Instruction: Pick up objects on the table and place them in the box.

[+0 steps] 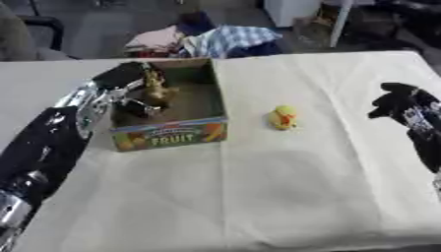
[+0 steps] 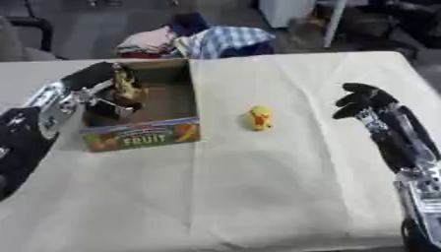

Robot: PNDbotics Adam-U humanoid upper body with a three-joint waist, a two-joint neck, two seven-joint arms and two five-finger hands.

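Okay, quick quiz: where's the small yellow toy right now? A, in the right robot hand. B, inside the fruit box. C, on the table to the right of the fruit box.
C: the yellow toy lies on the cloth-covered table, apart from the fruit box and from the right robot hand.

The left hand (image 2: pixel 102 81) holds a brown toy (image 2: pixel 126 87) over the box (image 2: pixel 142 135).

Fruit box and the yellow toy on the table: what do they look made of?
Fruit box: looks like cardboard, with dull brown inner walls, folded flaps and a printed front panel. Yellow toy: probably soft plastic or rubber, rounded and evenly coloured with an orange patch; plush can't be ruled out.
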